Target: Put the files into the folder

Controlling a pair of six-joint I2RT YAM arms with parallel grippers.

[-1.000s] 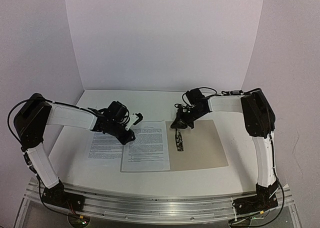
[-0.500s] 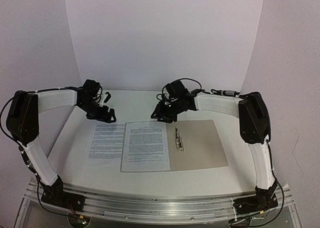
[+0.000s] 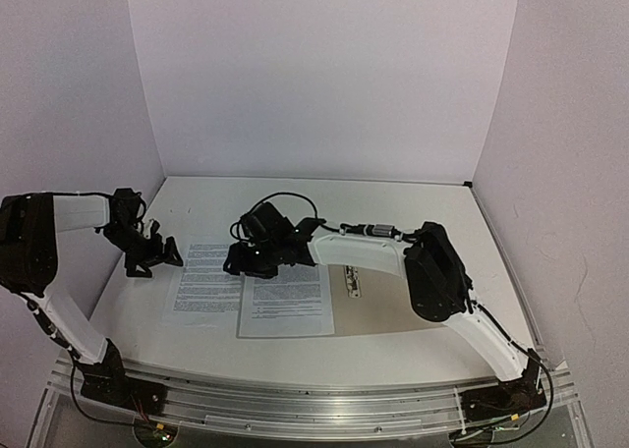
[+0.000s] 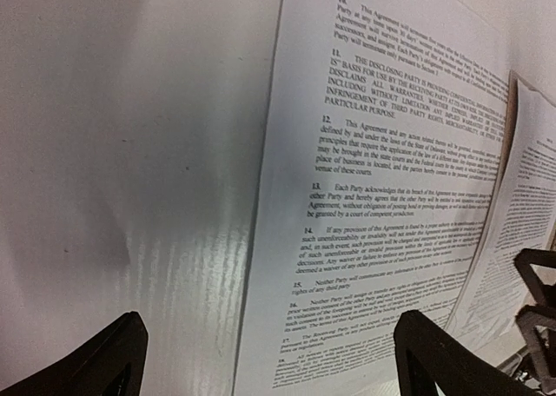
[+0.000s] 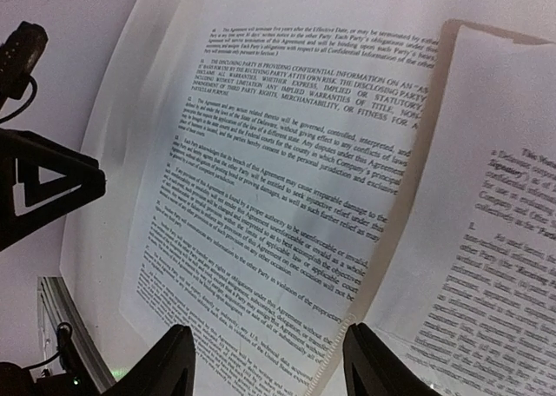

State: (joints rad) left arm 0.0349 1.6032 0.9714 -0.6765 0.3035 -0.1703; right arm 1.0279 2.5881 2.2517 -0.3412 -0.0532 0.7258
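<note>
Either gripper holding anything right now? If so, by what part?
Nothing held. The left gripper and the right gripper are both open over the loose sheet, with nothing between their fingers.

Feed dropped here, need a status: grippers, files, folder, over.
Left gripper and right gripper open, empty. One sheet on open folder, other sheet on table beside it. Right arm spans folder.

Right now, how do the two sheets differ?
The left sheet lies on the bare table; the right sheet lies on the open folder's left half. The right sheet reaches nearer the front edge than the left sheet. Both are flat, white and densely printed.
</note>
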